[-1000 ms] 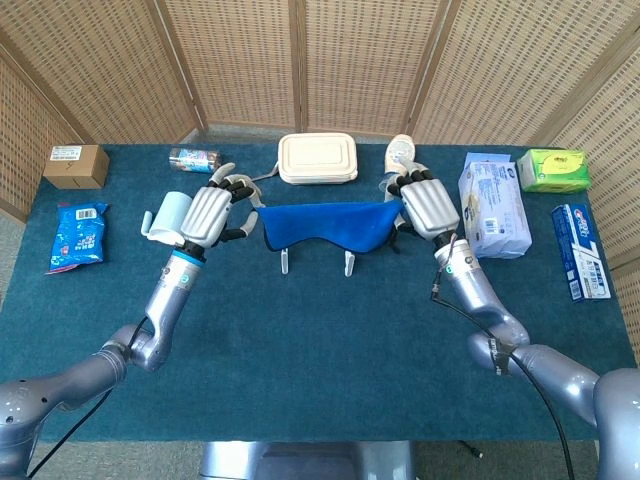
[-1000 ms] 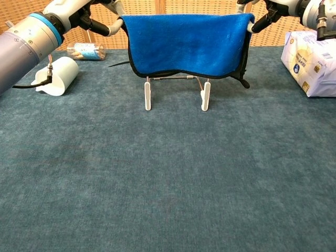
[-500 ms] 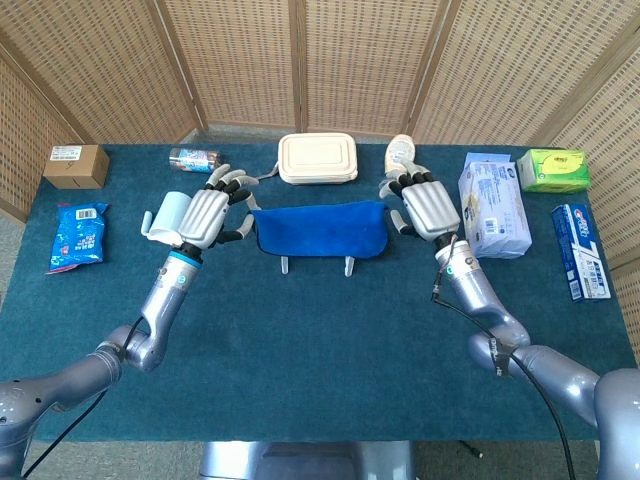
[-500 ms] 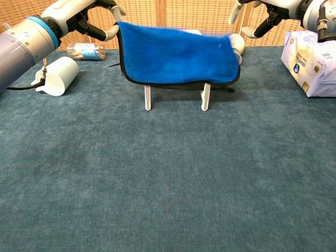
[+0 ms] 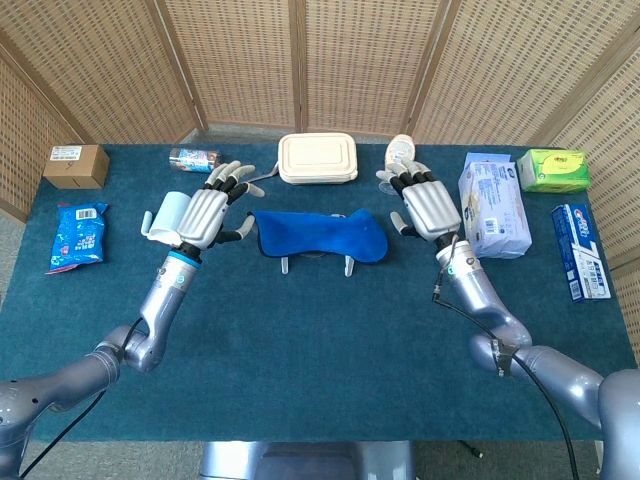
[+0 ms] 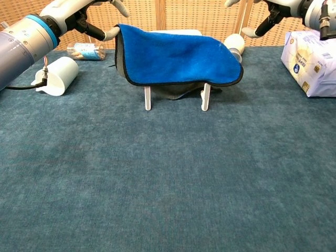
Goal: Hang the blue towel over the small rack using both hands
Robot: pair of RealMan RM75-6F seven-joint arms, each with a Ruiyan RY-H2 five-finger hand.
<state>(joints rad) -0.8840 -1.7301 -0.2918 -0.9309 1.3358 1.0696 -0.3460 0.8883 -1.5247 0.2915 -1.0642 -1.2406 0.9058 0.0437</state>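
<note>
The blue towel [image 5: 320, 234] [image 6: 176, 55] lies draped over the small white rack [image 6: 148, 98], whose two legs [image 5: 349, 265] show below the cloth. My left hand [image 5: 211, 209] [image 6: 86, 13] hovers just left of the towel, fingers spread, holding nothing. My right hand [image 5: 425, 203] [image 6: 268, 10] hovers just right of the towel, fingers apart, also holding nothing. Only my left thumb still touches the cloth.
A white cup [image 5: 168, 217] lies by my left hand. Behind the rack are a cream lunch box [image 5: 317, 158], a bottle [image 5: 400, 152] and a small can [image 5: 190, 158]. A tissue pack [image 5: 492, 205], green box [image 5: 552, 170], toothpaste box [image 5: 579, 250], cardboard box [image 5: 76, 166] and blue snack bag [image 5: 78, 235] line the sides.
Both hands have let go of the towel and opened. The towel dropped from being stretched between them and settled over the rack; the hands drew slightly outward.
</note>
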